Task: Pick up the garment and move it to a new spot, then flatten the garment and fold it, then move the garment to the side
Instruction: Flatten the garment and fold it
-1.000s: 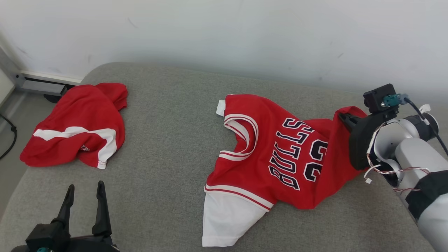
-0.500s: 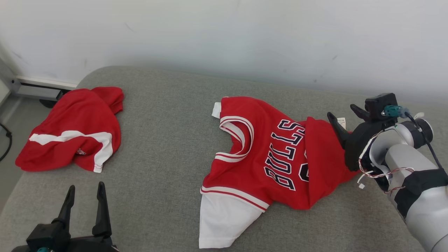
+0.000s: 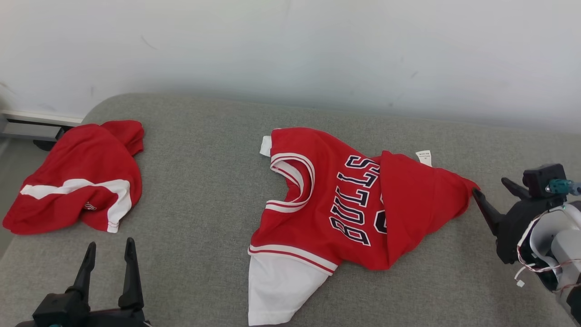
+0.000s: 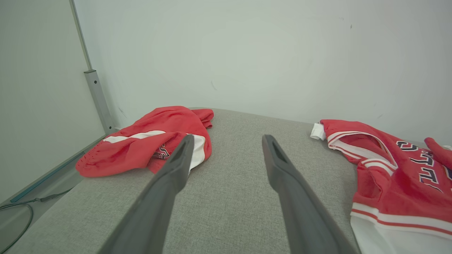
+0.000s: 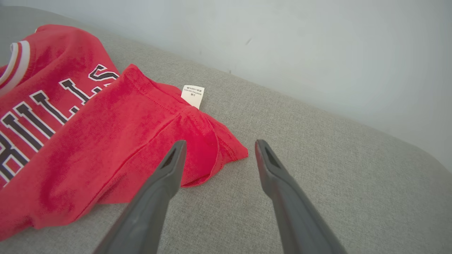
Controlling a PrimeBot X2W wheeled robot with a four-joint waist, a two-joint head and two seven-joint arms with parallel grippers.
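Head view: the red jersey (image 3: 345,200) lies rumpled at centre frame on the grey cushion (image 3: 204,150). The right gripper (image 3: 489,186), spread wide and empty, sits just right of its hem corner. The left gripper (image 3: 111,244), also spread wide, is at lower left, well apart.
Left wrist view: the jersey is at the right edge.
Right wrist view: the hem corner shows between the spread fingertips.
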